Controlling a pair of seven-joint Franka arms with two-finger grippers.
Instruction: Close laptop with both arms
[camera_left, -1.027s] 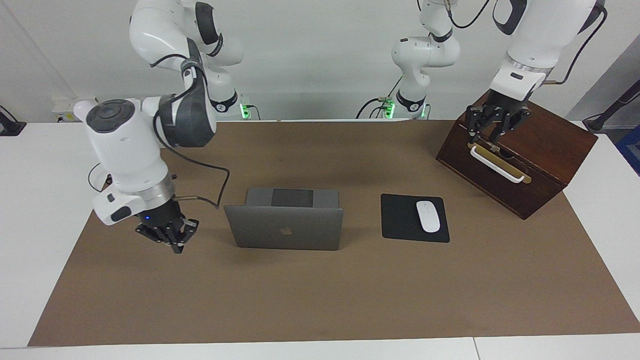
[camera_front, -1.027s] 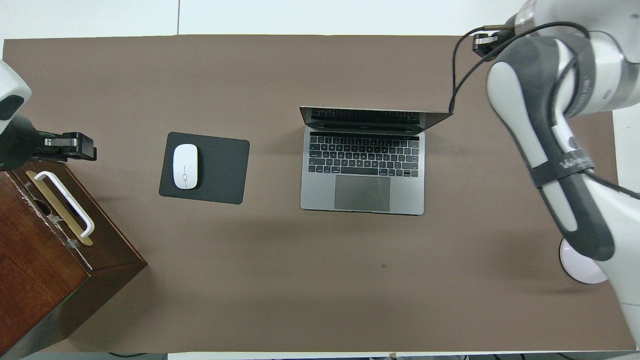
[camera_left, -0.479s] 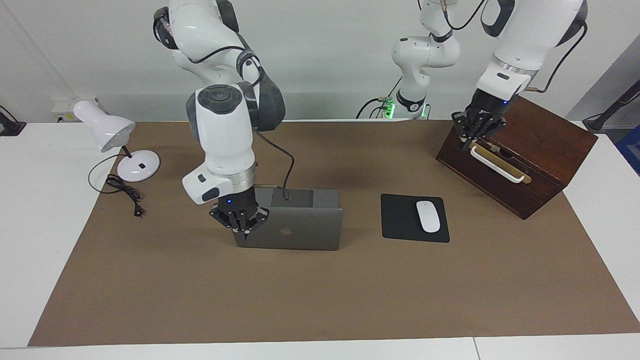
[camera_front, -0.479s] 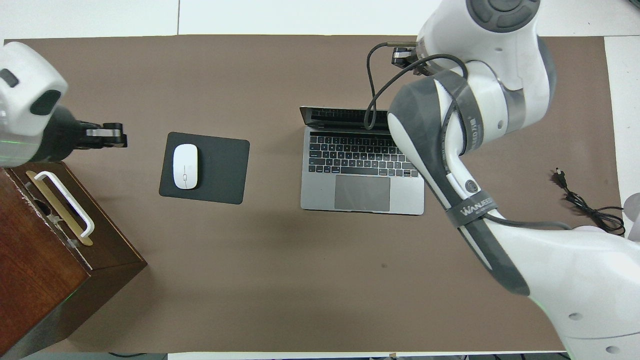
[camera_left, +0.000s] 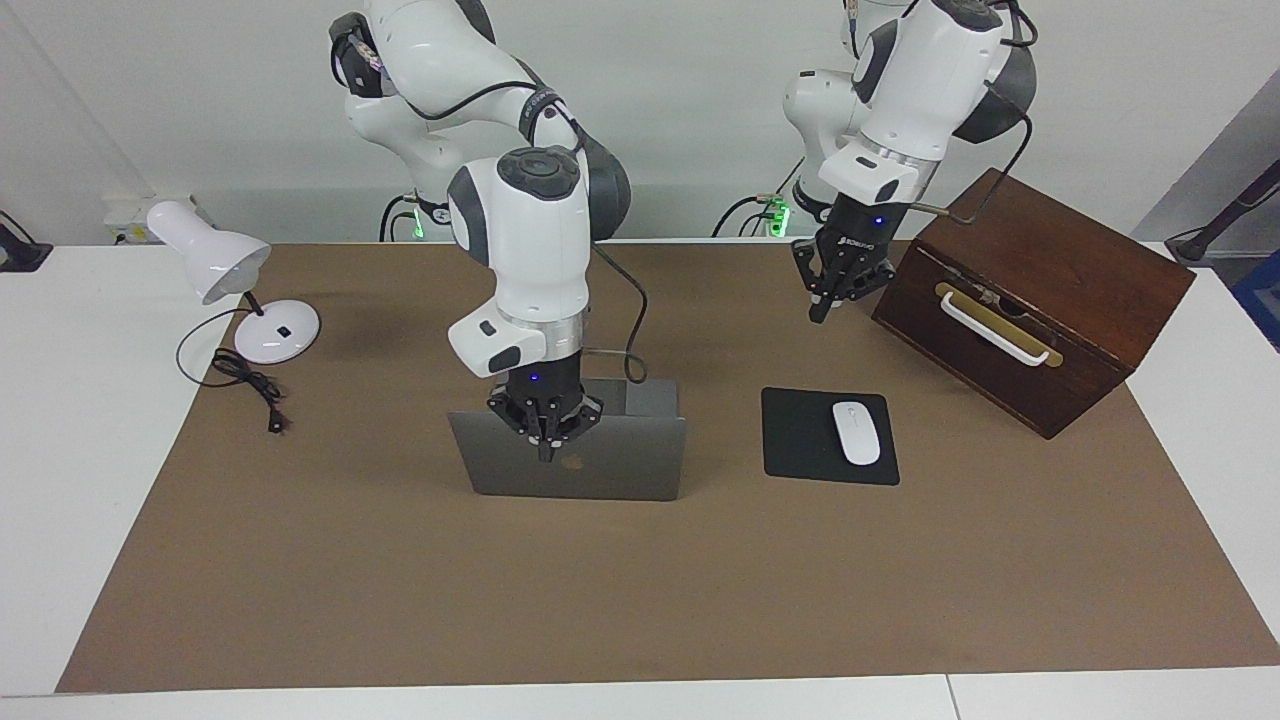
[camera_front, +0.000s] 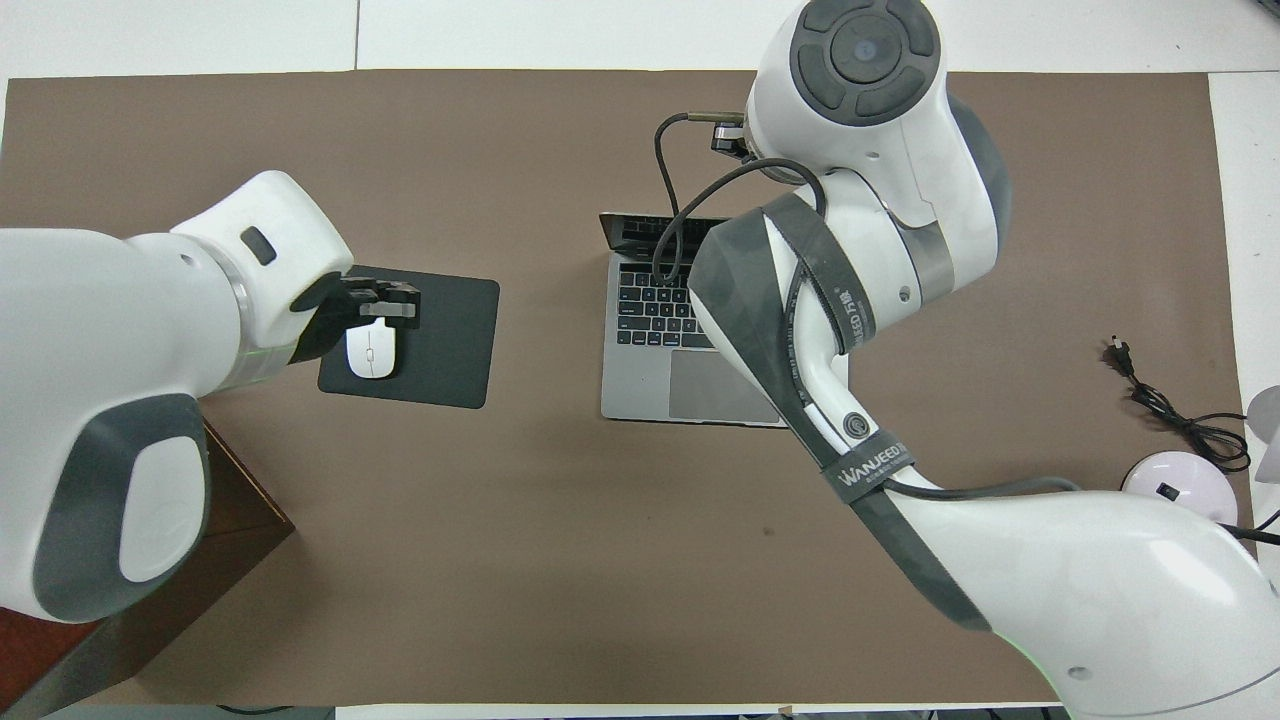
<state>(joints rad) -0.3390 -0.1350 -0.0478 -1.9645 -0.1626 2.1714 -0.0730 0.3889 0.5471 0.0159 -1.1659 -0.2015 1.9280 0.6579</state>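
The laptop (camera_left: 620, 470) stands open in the middle of the brown mat, its lid upright with the logo showing in the facing view. Its palm rest (camera_front: 650, 385) shows in the overhead view; the right arm hides much of the keyboard. My right gripper (camera_left: 545, 450) is shut and points down at the lid's top edge, just above the logo; whether it touches I cannot tell. My left gripper (camera_left: 822, 305) is shut and up in the air beside the wooden box. From above it (camera_front: 395, 303) is over the mouse pad.
A black mouse pad (camera_left: 800, 440) with a white mouse (camera_left: 856, 432) lies beside the laptop toward the left arm's end. A dark wooden box (camera_left: 1040, 300) with a white handle stands past it. A white desk lamp (camera_left: 215, 260) and its cord (camera_left: 250, 385) are at the right arm's end.
My right gripper swung from the lamp's end of the mat to over the laptop's lid. My left gripper left the box's handle and moved toward the mouse pad.
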